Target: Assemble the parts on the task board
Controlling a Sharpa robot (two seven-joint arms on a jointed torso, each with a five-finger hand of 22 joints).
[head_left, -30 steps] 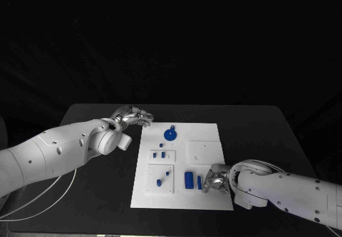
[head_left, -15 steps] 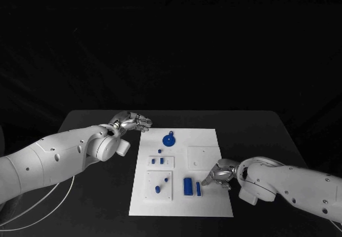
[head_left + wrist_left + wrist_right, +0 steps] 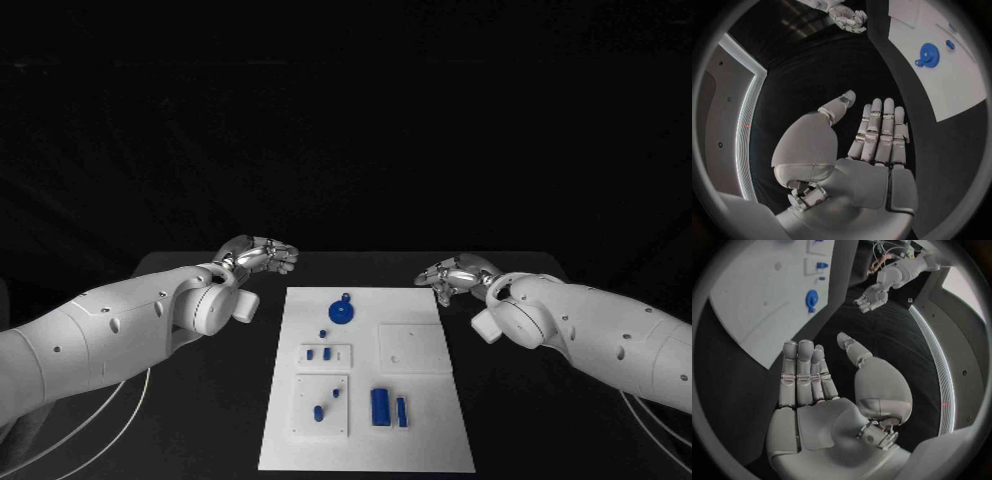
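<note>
The white task board lies lengthwise in the middle of the black table. On it are a round blue part near the far end, several small blue parts along its left side, and two long blue blocks near the front. My left hand hovers off the board's far left corner, and my right hand off its far right corner. In the wrist views the left hand and right hand are flat, fingers straight, holding nothing. The round part lies beyond each.
The black table extends on both sides of the board. My white forearms lie over the table's left and right parts. White cables hang under the left arm.
My right hand has lifted away from the blue blocks at the board's front right and moved to the far right corner. The left hand has barely moved. The camera view has shifted.
</note>
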